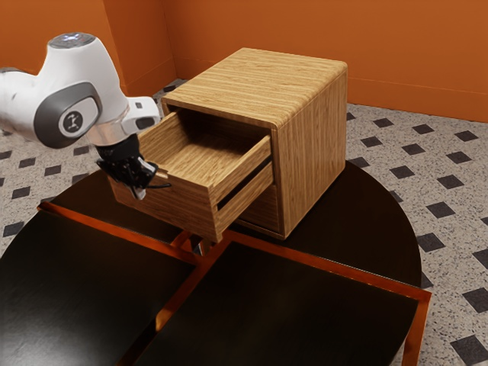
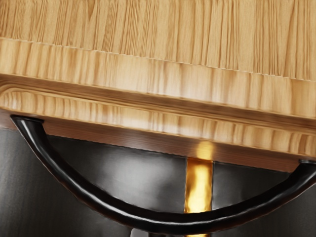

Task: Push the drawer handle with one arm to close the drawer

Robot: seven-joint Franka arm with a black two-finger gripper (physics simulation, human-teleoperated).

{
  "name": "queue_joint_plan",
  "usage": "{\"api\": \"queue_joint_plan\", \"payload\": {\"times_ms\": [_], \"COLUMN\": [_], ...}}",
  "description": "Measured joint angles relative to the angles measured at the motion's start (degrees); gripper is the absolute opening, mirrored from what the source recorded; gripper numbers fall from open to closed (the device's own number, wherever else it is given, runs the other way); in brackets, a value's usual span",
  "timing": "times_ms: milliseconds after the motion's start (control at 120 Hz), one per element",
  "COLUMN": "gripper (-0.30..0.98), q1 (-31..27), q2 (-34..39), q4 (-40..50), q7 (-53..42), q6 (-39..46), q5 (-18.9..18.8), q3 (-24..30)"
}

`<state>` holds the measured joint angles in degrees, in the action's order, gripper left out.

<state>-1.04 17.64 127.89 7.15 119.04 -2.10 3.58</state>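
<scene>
The drawer handle (image 2: 173, 223) curves out from the front of the upper drawer (image 1: 171, 201), which stands well out of the wooden cabinet (image 1: 313, 152) on a round dark table (image 1: 381, 229), its closing yet to be done. We have our black gripper (image 1: 139, 192) at the handle, in front of the cabinet (open or closed, we cannot tell). Left to do, we judge, is the push itself, handle and drawer driven straight toward the cabinet until the front sits flush.

Black gripper (image 1: 138, 188) hiding part of the handle (image 2: 98, 198) at the drawer (image 1: 183, 207), white arm (image 1: 85, 76) running out of view outward from the drawer, table (image 1: 69, 267) being cut off below it
</scene>
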Motion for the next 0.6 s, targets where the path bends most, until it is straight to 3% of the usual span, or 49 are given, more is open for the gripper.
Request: {"api": "queue_joint_plan", "payload": {"times_ms": [600], "gripper": [-0.06], "q1": [-0.23], "q2": [-21.91], "q4": [-23.88], "q7": [-3.10], "q6": [1.64], "q5": [0.21], "q3": [0.35]}}
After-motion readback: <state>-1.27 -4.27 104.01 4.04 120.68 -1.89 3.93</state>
